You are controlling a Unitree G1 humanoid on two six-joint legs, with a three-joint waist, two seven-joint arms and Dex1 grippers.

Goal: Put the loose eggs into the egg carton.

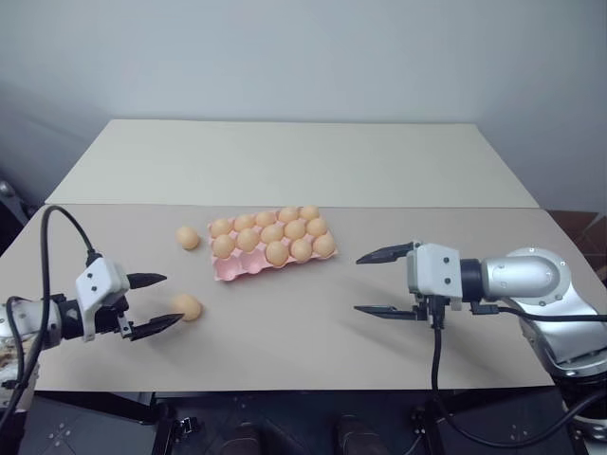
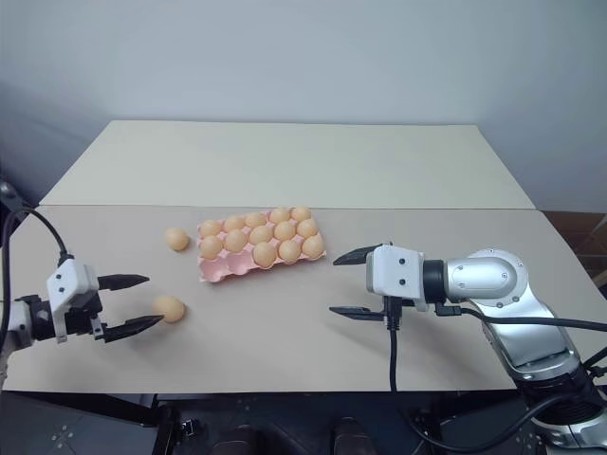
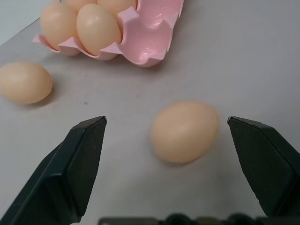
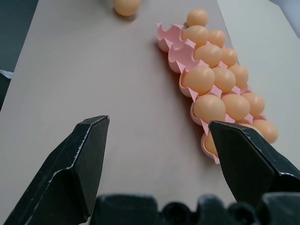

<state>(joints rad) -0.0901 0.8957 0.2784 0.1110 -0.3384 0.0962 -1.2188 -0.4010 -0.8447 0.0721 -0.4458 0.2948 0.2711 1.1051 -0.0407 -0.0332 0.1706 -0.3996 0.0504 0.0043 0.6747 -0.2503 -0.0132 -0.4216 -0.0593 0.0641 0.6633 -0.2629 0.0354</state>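
Nearest to me, low in the frame, my left claw (image 1: 152, 303) hangs just above the table (image 1: 313, 332) with its two black fingers spread wide, and one loose egg (image 1: 187, 306) lies right at their tips; from the wrist the egg sits between the fingers, closer to one than the other, touching neither. I judge this as the reach before a pick: the next move calls for easing forward until the egg is centred, then closing gently, since a smooth oval like that would likely roll off if nudged. A second loose egg (image 1: 188, 237) rests left of the pink egg carton (image 1: 230, 271), which sits mid-frame and is nearly full; I can see empty cups at its near left corner, so that is where I would carry this one. My right claw (image 1: 386, 282) hovers at the right, fingers apart and holding nothing, pointing toward the carton. Under everything is a plain beige table, with a second, paler table butted behind it and a bare grey-white wall beyond.
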